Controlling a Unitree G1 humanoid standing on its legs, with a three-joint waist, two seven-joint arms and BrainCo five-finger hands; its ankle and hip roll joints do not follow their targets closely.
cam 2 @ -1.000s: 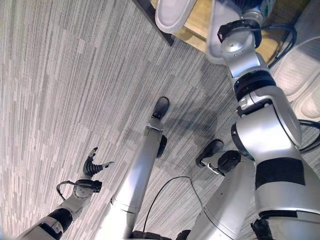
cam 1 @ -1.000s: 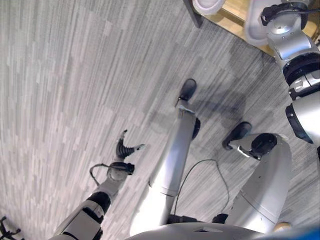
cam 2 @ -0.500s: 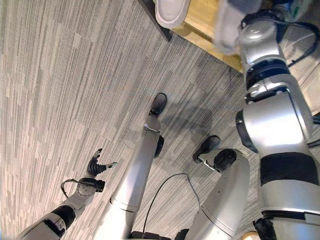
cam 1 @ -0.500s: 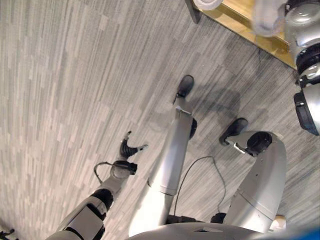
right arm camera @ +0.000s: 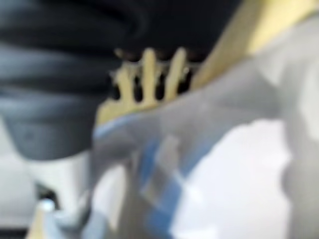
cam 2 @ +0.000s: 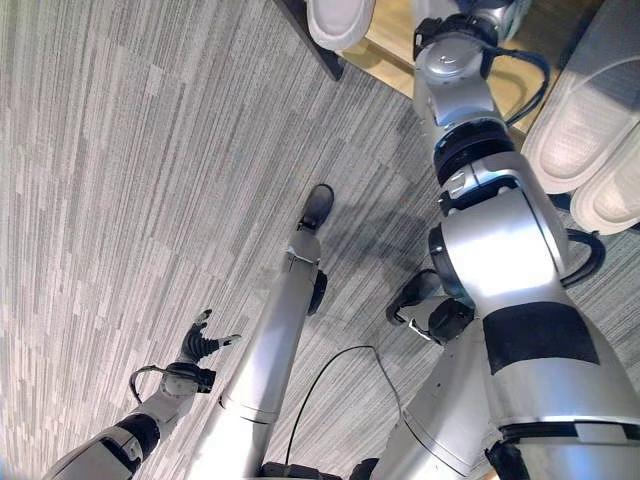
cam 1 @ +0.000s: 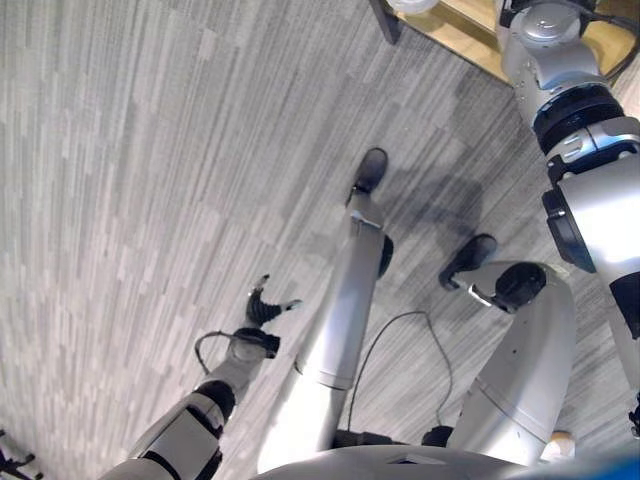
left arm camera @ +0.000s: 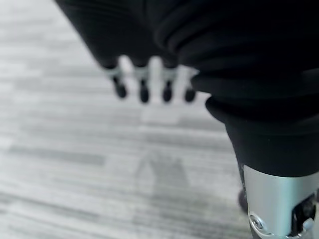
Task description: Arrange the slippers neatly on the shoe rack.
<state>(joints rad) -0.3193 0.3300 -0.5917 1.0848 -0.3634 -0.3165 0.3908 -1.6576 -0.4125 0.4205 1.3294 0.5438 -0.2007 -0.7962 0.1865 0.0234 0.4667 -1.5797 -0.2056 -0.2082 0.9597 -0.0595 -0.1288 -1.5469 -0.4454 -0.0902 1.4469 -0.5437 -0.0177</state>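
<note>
Now the white slipper (right arm camera: 214, 164) carried blurred above the shoe rack (cam 2: 392, 45) half a second ago is seen close against the right hand (right arm camera: 149, 74), suggesting placement is nearly finished; whether it is clamped cannot be told. Another slipper (cam 2: 338, 20) lies on the rack. The left hand (cam 1: 263, 308) hangs low, fingers apart, empty.

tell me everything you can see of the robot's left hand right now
The left hand hangs low at the robot's left side, above the grey striped carpet and not visibly touching it. A dark ribbed cover wraps its back and wrist. Its silver, dark-tipped fingers are relaxed and spread, the thumb apart from them. It holds nothing, and no slipper lies near it.
</note>
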